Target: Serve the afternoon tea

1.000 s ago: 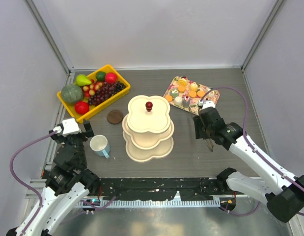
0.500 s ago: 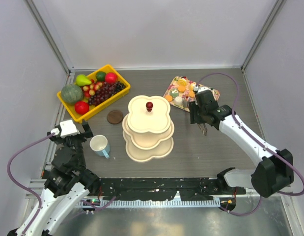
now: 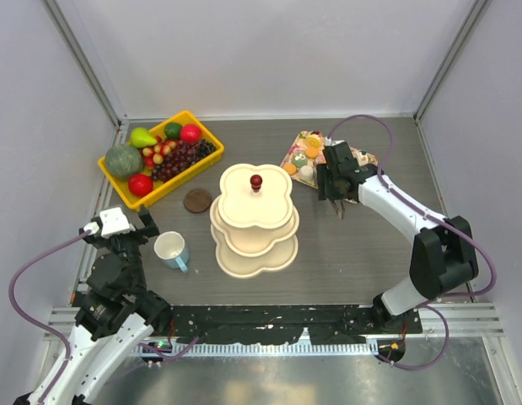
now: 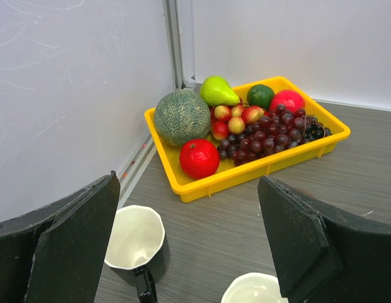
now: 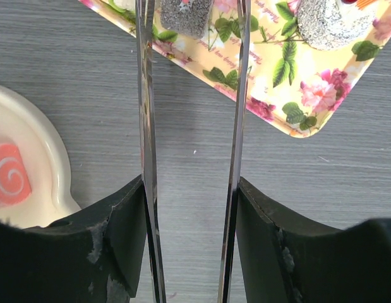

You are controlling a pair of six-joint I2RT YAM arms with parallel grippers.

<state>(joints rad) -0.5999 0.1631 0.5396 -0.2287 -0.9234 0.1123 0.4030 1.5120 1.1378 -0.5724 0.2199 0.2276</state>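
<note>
The cream three-tier stand [image 3: 255, 221] with its red knob [image 3: 256, 181] stands mid-table. Small pastries and orange biscuits [image 3: 321, 157] lie on the floral tray [image 3: 364, 162]. My right gripper [image 3: 338, 201] is open with long thin metal blades pointing down at the tray's near edge. In the right wrist view [image 5: 192, 44] a grey pastry [image 5: 186, 14] shows between the blades, untouched. A pink swirl pastry [image 5: 11, 182] lies on a stand tier. My left gripper [image 4: 195, 252] is open and empty above the dark mug [image 4: 133, 238] and the pale blue mug [image 3: 171, 250].
The yellow bin of fruit [image 3: 159, 157] sits at the back left, also in the left wrist view [image 4: 246, 126]. A brown round disc [image 3: 197, 200] lies between bin and stand. White walls close in the left, back and right sides.
My right gripper has swung from the table right of the stand back and left to the tray's near edge. The left arm has barely moved.
</note>
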